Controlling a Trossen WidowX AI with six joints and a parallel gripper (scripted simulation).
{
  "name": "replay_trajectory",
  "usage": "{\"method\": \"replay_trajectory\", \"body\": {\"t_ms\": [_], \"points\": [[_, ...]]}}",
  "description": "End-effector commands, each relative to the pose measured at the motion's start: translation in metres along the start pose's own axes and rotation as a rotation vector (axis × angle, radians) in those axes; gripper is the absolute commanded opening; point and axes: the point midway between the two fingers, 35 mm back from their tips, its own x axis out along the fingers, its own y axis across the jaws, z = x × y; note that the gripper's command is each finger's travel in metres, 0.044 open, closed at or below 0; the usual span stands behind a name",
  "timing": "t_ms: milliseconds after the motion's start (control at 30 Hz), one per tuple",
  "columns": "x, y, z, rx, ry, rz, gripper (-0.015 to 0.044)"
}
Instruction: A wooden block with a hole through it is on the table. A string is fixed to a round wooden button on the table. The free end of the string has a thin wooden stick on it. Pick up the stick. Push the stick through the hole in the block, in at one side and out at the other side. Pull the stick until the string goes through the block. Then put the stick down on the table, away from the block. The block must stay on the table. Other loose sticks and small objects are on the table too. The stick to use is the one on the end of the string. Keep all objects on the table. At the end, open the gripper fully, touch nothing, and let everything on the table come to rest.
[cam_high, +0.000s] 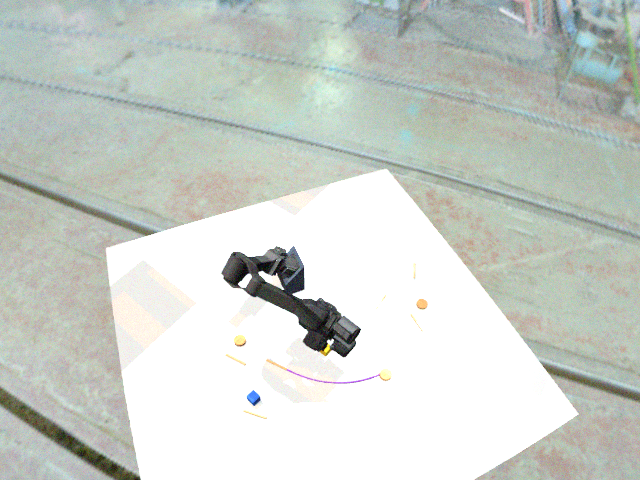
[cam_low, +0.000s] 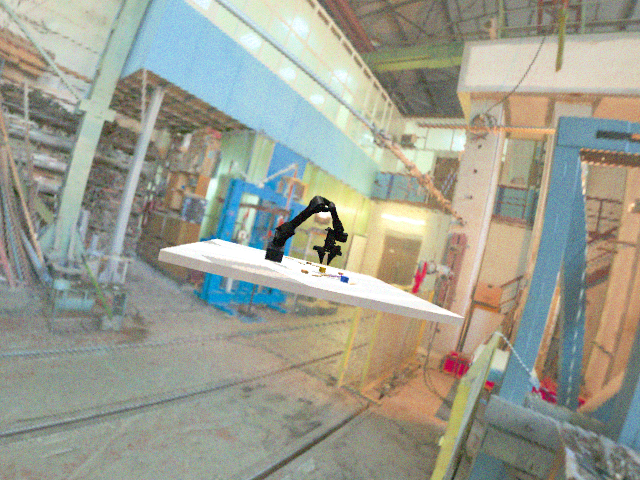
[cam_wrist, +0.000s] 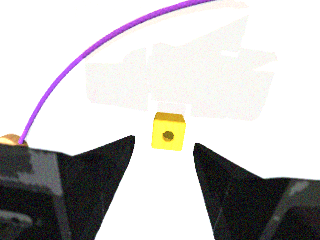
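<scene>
The yellow block (cam_high: 325, 350) (cam_low: 322, 269) (cam_wrist: 168, 132) stands on the table, with a dark round hole in the face seen in the wrist view. My gripper (cam_low: 324, 262) (cam_wrist: 164, 144) is partly open and empty, pointing down above the block. In the wrist view the block shows between the fingertips, with a gap on each side. The purple string (cam_high: 338, 382) (cam_wrist: 85, 56) curves past the block from the round button (cam_high: 385, 375) (cam_wrist: 14, 139). The thin stick (cam_high: 276, 364) lies on the table at the string's free end. It is outside the wrist view.
A blue cube (cam_high: 253, 397) (cam_low: 344, 279) lies near two loose sticks (cam_high: 235, 359) (cam_high: 255, 414). A light round piece (cam_high: 239, 340) is nearby. On the far side are a darker round piece (cam_high: 421, 303) and more loose sticks (cam_high: 416, 322) (cam_high: 414, 270) (cam_high: 383, 301).
</scene>
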Motion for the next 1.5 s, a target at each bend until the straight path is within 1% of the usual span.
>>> {"method": "replay_trajectory", "body": {"t_ms": [0, 467, 667, 900, 1067, 1100, 1467], "points": [[0.008, -0.001, 0.0, -0.007, -0.005, -0.004, 0.024], [0.031, -0.003, 0.001, -0.007, -0.007, -0.006, 0.024], [0.032, -0.003, 0.001, -0.007, -0.007, -0.006, 0.024], [0.03, -0.003, 0.0, -0.001, -0.002, -0.005, 0.0056], [0.03, -0.003, 0.0, -0.001, -0.002, -0.005, 0.0023], [0.03, -0.003, 0.0, -0.001, -0.002, -0.005, 0.0], [0.026, -0.002, 0.0, -0.001, -0.002, -0.004, 0.0]]}}
